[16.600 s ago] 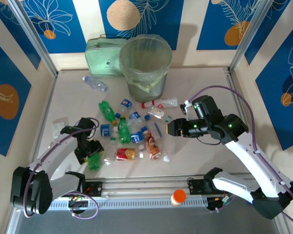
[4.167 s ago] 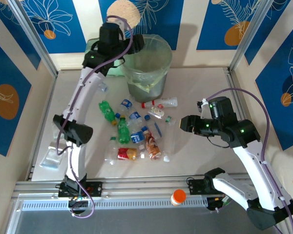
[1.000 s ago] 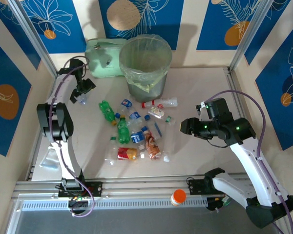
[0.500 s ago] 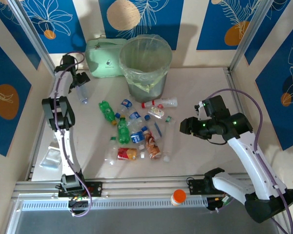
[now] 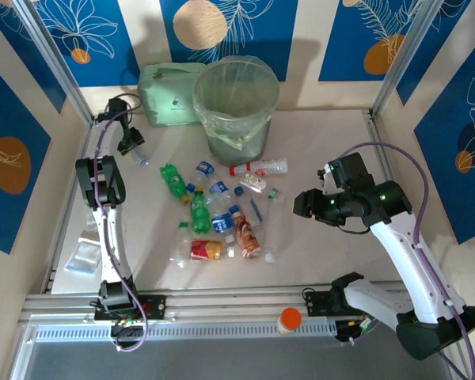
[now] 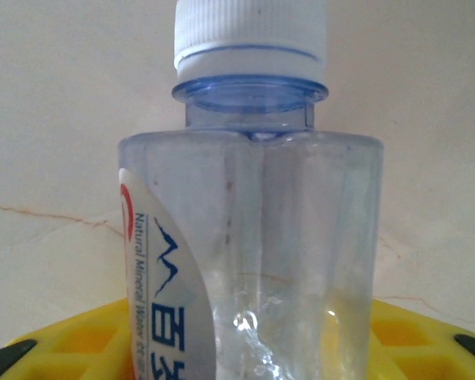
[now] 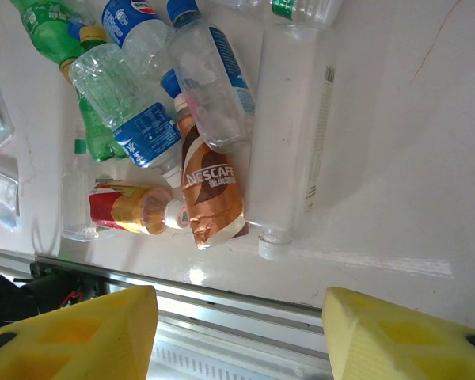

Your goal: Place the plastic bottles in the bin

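Far back on the left, my left gripper (image 5: 131,144) is closing on a clear plastic bottle (image 5: 140,157) low over the table. In the left wrist view that bottle (image 6: 253,237), with its white cap and blue-lettered label, sits between my yellow fingers (image 6: 63,344). Several more bottles (image 5: 214,212), green, clear and labelled, lie scattered mid-table. The bin (image 5: 237,141) stands behind them with its pale green liner. My right gripper (image 5: 299,204) hovers to the right of the pile, open with nothing between its fingers (image 7: 103,324). Below it lie a Nescafe bottle (image 7: 212,190) and a tall clear bottle (image 7: 289,142).
A flat mint-green case (image 5: 168,95) lies left of the bin. An orange-capped white jar (image 5: 289,320) stands on the front rail. Clear plastic bags (image 5: 83,257) lie at the left edge. Metal posts frame the table's back corners.
The left gripper, open before, has moved far from the front left to the back left and is closing on the clear bottle. The right arm has barely moved.
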You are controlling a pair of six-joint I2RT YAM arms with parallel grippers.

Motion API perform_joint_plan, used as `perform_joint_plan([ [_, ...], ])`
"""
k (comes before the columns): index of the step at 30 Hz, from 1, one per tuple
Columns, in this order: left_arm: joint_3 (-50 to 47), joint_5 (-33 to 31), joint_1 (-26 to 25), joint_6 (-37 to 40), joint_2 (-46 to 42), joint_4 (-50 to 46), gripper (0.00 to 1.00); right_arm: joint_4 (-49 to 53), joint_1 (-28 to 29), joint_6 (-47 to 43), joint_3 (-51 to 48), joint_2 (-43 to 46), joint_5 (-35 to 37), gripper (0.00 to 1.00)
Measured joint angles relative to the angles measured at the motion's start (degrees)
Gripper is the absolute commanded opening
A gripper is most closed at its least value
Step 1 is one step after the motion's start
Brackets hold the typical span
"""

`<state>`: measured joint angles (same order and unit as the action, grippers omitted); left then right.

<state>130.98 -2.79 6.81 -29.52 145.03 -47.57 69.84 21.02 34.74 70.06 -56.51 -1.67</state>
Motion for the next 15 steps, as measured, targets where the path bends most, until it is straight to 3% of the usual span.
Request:
perform_joint_plan([
  [8,-14.56,1.4,-1.62,-0.42,-9.92,1.38,0.48,-1.55,0.24,1.11,-0.66,3.34,-0.04,0.57],
  [15,-29.33,4.79,-2.45,-2.19,-27.06,5.31,0.48,-3.52,0.72,2.01,-3.65,6.8,-0.37,0.57],
])
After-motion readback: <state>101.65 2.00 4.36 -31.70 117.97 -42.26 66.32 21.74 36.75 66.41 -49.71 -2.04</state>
